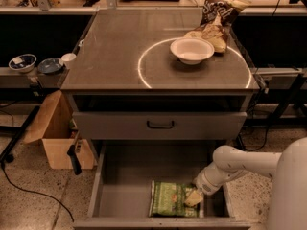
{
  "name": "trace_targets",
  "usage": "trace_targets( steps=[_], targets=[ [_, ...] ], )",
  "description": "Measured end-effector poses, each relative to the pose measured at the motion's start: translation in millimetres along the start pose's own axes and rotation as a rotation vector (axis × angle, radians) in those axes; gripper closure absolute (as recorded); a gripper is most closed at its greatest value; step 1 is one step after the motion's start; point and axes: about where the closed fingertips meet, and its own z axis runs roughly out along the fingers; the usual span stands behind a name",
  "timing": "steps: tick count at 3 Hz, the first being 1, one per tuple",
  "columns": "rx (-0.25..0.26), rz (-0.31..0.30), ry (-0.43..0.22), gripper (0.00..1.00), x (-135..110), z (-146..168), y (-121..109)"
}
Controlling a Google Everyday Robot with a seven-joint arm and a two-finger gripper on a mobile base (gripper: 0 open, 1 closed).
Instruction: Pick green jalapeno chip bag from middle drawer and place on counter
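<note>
Camera view: the middle drawer is pulled out at the bottom of the cabinet, its plain grey floor showing. The green jalapeno chip bag lies flat on that floor, in the front right part of the drawer, close to the front edge. The robot's white arm reaches in from the right over the drawer's side wall and angles down. The end effector sits low inside the drawer at the bag's right edge, touching or just above it. Whether it is open, closed or gripping the bag cannot be told here.

Above the open drawer is a shut grey drawer front with a small black handle. The desk forms the cabinet top, grey-brown and marked with a thin white circle line. A white bowl stands on it at the back right, across the circle's upper arc. Just behind the bowl a dark brown chip bag stands upright, with a pale crumpled thing at its foot, touching the bowl's far side.

On the floor to the left of the cabinet stands an open cardboard box. On a low ledge further left sit two small bowls and a white cup.
</note>
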Motion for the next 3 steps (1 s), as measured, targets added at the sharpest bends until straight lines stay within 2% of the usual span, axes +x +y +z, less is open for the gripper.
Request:
trace_targets(
  steps=[1,2,3],
  targets=[
    [0.0,0.0,0.0,0.77,0.0,0.0,0.0],
    [0.0,0.0,0.0,1.0,0.0,0.1,0.1],
    [-0.001,0.003,-0.002,1.0,-0.1,-0.1,0.7]
  ],
)
